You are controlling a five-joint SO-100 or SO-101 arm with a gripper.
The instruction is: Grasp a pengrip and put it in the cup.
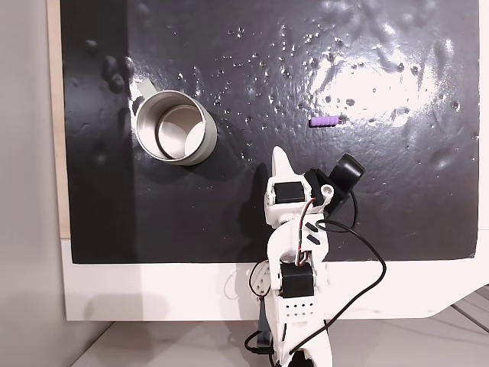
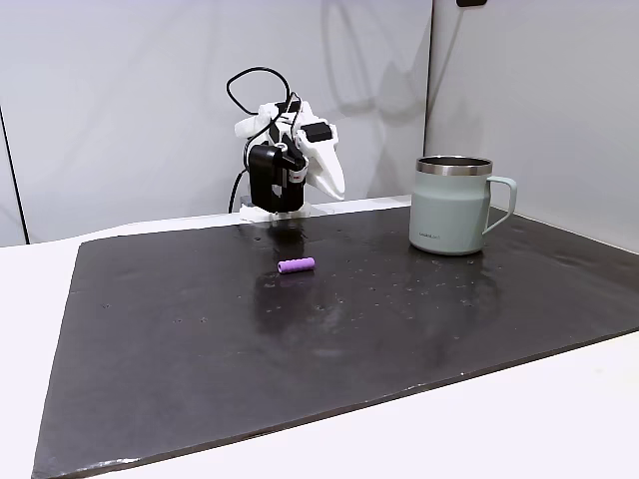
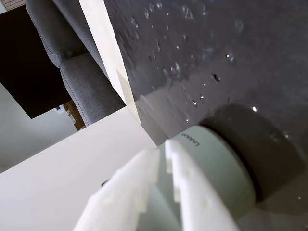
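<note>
The pengrip [image 1: 325, 121] [image 2: 297, 265], a tiny purple ribbed tube, lies on its side on the black mat, alone. The cup [image 1: 172, 126] [image 2: 451, 205] [image 3: 216, 163] is a pale grey-green metal mug with a shiny rim, standing upright and empty. In the top-down fixed view the cup is at the left and the pengrip at the right. My gripper [image 1: 280, 156] [image 2: 336, 188] [image 3: 162, 147] hangs folded back near the arm's base, between the two and apart from both. Its white fingers are shut on nothing. The wrist view looks past them toward the cup's wall.
The black mat [image 1: 306, 222] [image 2: 300, 339] covers most of the white table [image 1: 153, 290]. The arm's base and black cables [image 1: 359, 267] sit at the mat's near edge in the top-down view. A grey upholstered seat [image 3: 82, 72] stands beyond the table.
</note>
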